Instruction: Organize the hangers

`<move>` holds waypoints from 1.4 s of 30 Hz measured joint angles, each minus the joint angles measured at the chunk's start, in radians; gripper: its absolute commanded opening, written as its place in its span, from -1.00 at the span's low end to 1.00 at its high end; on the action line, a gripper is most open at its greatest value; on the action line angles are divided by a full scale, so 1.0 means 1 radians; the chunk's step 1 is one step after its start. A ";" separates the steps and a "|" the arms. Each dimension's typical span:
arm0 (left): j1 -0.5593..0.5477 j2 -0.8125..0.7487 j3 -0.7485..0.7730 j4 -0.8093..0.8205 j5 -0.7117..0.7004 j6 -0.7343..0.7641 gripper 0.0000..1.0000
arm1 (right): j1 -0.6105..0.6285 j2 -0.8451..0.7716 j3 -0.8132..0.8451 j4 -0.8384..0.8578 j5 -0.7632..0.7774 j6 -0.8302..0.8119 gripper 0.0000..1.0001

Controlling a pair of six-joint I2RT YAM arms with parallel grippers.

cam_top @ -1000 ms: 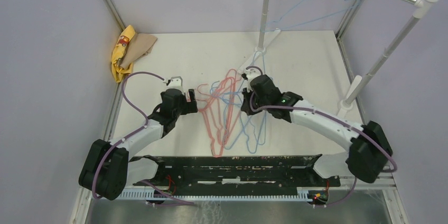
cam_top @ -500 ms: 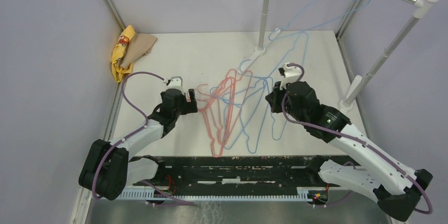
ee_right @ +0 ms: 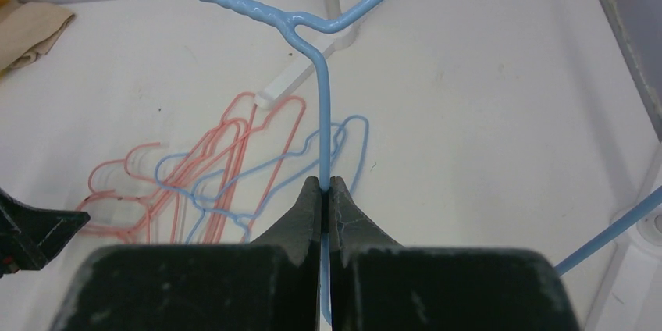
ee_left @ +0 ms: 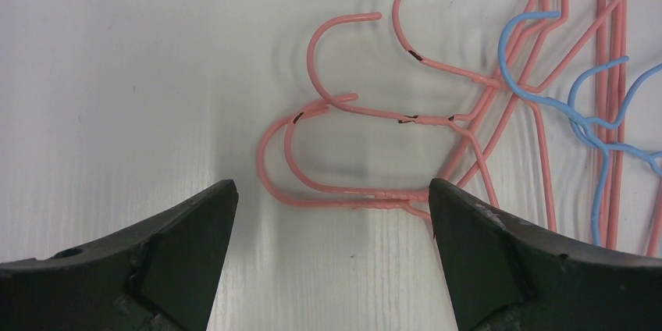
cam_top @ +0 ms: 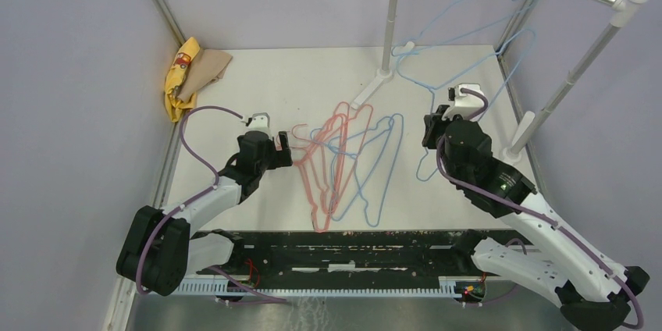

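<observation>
Fingers [ee_right: 306, 218] of the right gripper [ee_right: 322, 188] clamp the wire of one light blue hanger [ee_right: 323, 112], raised off the table [cam_top: 258, 81] and running toward twelve o'clock. Left gripper [ee_left: 332, 190] is spread wide, empty; overhead, the other hangers [cam_top: 341, 163] lie heaped at its three o'clock, pink hooks nearest.

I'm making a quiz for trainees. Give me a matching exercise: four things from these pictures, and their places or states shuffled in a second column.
1. left gripper
2. right gripper
3. pink hangers
4. yellow cloth

A. at the table's far-left corner
B. shut on a blue hanger
C. open, holding nothing
D. lying flat mid-table

Pairs: 1-C, 2-B, 3-D, 4-A
</observation>
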 measured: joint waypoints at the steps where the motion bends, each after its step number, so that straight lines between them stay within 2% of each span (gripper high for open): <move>1: 0.000 0.000 0.000 0.000 0.000 0.000 0.98 | -0.006 0.001 0.004 0.018 0.010 -0.014 -0.99; 8: 0.000 0.000 0.000 0.000 0.001 0.000 0.98 | -0.128 0.069 0.126 0.140 -0.028 -0.043 -0.98; 13: 0.000 -0.006 0.000 -0.004 0.001 0.000 0.98 | -0.282 0.167 0.175 0.219 -0.196 0.032 -0.98; 19: 0.000 -0.029 0.000 -0.004 -0.001 0.000 0.98 | -0.396 0.259 0.175 0.266 -0.401 0.154 -0.99; 27: 0.000 -0.029 0.000 -0.004 -0.004 0.000 0.98 | -0.548 0.322 0.193 0.410 -0.680 0.299 -0.98; 36: 0.000 -0.029 0.000 -0.005 -0.009 0.000 0.98 | -0.742 0.369 0.199 0.593 -0.885 0.463 -0.98; 42: 0.000 -0.024 0.000 -0.004 -0.013 0.000 0.98 | -0.779 0.374 0.199 0.665 -0.971 0.518 -0.98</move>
